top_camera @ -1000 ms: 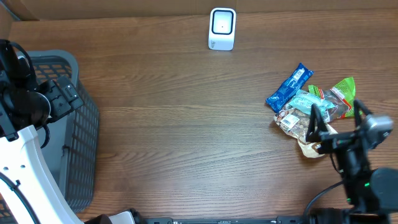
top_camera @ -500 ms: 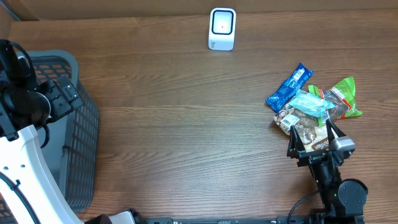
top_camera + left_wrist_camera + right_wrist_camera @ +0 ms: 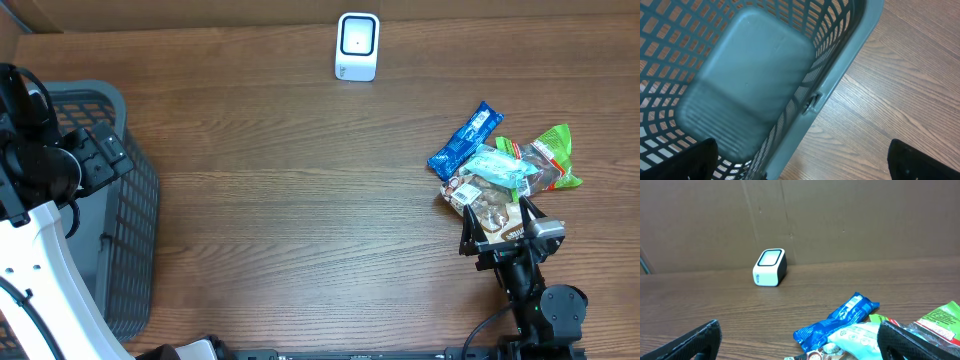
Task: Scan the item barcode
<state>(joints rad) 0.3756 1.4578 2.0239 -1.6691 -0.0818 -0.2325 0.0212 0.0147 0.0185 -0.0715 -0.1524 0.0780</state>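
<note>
A pile of snack packets lies at the right of the table: a blue packet (image 3: 466,139), a pale teal one (image 3: 498,165), a green one (image 3: 552,150) and a brown-printed one (image 3: 488,206). The white barcode scanner (image 3: 357,46) stands at the far edge. My right gripper (image 3: 498,230) is open at the near side of the pile, its fingers level, well above the brown-printed packet's near end and holding nothing. In the right wrist view, the right gripper (image 3: 800,340) faces the blue packet (image 3: 840,322), with the scanner (image 3: 769,267) beyond. My left gripper (image 3: 110,152) hangs open over the basket rim.
A grey plastic basket (image 3: 130,240) stands at the left edge; the left wrist view shows its bare floor (image 3: 745,80), its rim under the left gripper (image 3: 802,150). A brown cardboard wall (image 3: 840,220) closes the far side behind the scanner.
The right arm came down at the near side of the pile a second ago, then barely shifted. The left arm has stayed still.
</note>
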